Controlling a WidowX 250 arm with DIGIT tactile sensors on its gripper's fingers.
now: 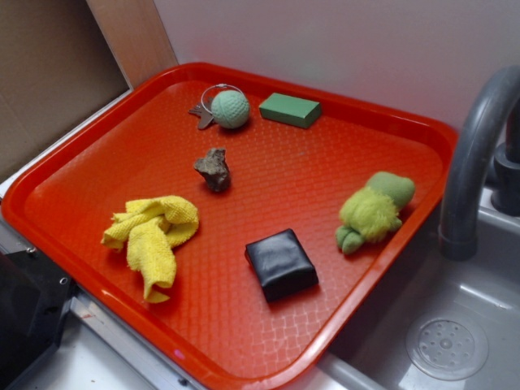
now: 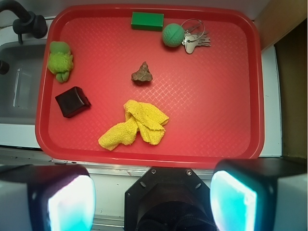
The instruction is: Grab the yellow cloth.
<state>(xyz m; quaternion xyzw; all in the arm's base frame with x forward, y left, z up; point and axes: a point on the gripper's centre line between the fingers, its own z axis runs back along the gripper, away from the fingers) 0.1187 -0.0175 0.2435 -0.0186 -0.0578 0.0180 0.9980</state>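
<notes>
While my claw point(image 2: 153, 202) hangs high above the near edge of the tray point(image 2: 255, 96), its two pads point(image 2: 72, 204) show far apart at the bottom of the wrist view, so I read it as wide and empty. I judge this as the approach step: nothing is gripped yet, and the cloth point(image 2: 137, 125) lies crumpled on the tray's near side, just ahead of the claw and a little to the left in the wrist view. The next move, as I see it, calls for carrying the claw forward over the bunched middle of the cloth, dropping until the pads straddle a raised fold, then closing; soft terry should pinch easily, though a flat edge could slip out. Everything loose sits in the tray. A black pad point(image 2: 72, 101) lies near the cloth on its left, a brown lump point(image 2: 142, 73) just beyond it toward the centre, and a plush toy point(image 2: 59, 61) by the left rim beside the sink point(image 2: 19, 91). Along the far rim sit a green block point(image 2: 147, 21), a green ball point(image 2: 173, 35) and keys point(image 2: 195, 41) touching the ball.
</notes>
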